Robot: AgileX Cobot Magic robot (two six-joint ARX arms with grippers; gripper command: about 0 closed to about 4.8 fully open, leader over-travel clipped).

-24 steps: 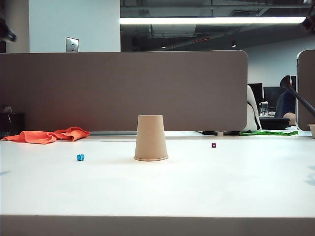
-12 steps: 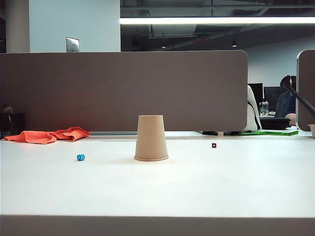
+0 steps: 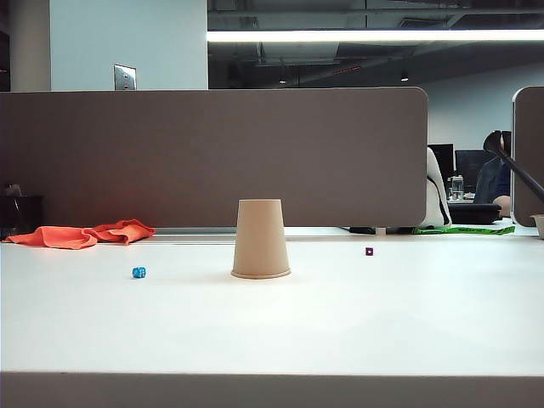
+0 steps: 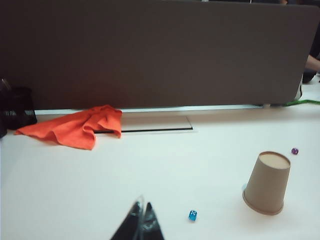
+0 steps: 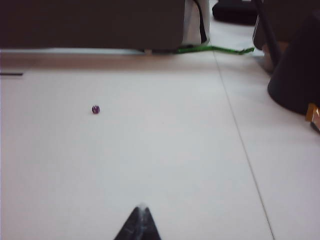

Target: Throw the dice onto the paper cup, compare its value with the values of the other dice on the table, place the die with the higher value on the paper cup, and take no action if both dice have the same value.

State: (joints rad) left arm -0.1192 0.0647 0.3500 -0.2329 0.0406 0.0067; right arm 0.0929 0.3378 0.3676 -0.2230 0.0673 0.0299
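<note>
left gripper [image 4: 141, 216] pinched empty, lower centre | right gripper [image 5: 141, 215] pinched empty | risk: tiny purple die [image 3: 369, 252] slips off upturned paper cup [image 3: 261, 239]

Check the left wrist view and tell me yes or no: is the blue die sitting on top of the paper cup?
No. The blue die lies on the table beside the upturned paper cup, apart from it.

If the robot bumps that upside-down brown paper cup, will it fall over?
The tan-brown paper cup probably slides or tips easily: it looks like thin, empty paper, so likely very light. It stands on its wide rolled rim with the narrow end up, which should steady it a little. If knocked over, its tapered shape would likely roll in a curve. Both grippers, left and right, are away from it.
</note>
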